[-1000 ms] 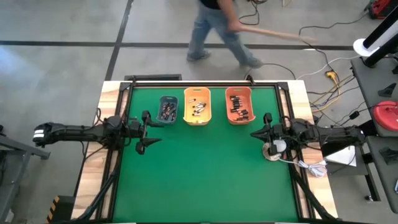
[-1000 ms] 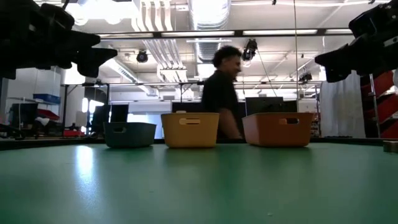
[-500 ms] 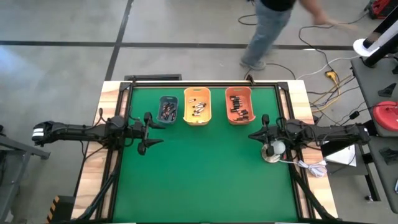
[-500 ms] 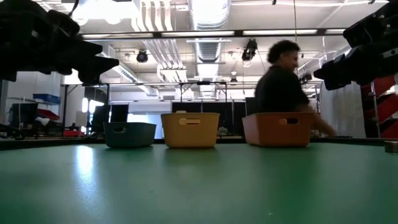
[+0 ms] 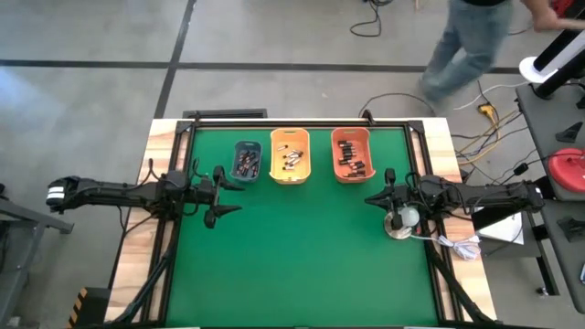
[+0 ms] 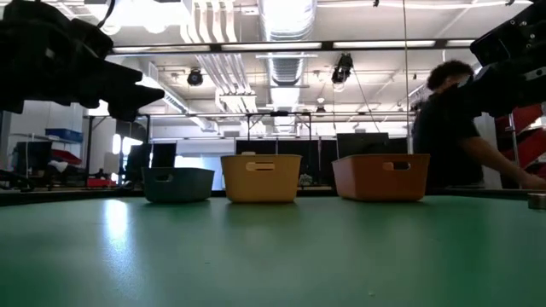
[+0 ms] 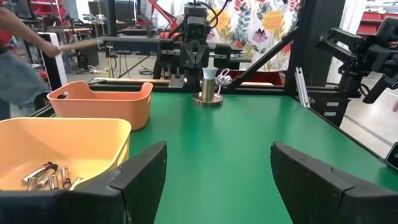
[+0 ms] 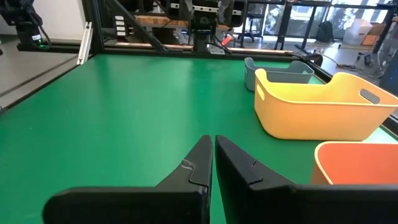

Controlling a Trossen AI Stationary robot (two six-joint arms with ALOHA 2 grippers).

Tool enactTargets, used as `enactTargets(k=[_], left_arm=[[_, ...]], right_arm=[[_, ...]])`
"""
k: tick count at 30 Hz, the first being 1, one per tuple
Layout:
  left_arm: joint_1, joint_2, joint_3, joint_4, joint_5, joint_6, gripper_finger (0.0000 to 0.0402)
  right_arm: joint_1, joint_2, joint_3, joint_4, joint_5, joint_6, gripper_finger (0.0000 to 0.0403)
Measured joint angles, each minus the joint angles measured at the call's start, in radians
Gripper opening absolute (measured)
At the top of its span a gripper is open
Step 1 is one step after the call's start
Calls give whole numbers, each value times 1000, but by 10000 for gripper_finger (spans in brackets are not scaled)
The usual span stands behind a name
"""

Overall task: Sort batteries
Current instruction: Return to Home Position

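Floor: grey polished concrete floor (image 5: 82,37), crossed by a dark painted line (image 5: 91,64). Loose black and yellow cables (image 5: 475,96) lie on it beyond the far right corner.

Furniture: green mat-covered surface (image 5: 302,265) with a pale wooden border (image 5: 137,256). A red round disc (image 5: 569,172) sits on equipment to the right.

Ceiling: silver ventilation ducts (image 6: 286,17) and long fluorescent strip lights (image 6: 384,44), all lit.

Room: a floral-print curtain (image 7: 264,25) hangs behind black metal framing. One person in blue jeans (image 5: 466,41) is on the floor past the far edge (motion-blurred from above).
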Motion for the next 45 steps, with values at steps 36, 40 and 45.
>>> enactTargets(k=[36, 40, 45], left_arm=[[-1, 105, 0, 0, -1, 0, 262], [-1, 119, 0, 1, -1, 0, 262], [-1, 136, 0, 1, -1, 0, 262]], right_arm=[[0, 0, 0, 4, -1, 0, 13], [0, 0, 0, 4, 0, 0, 13], [0, 0, 0, 4, 0, 0, 13]])
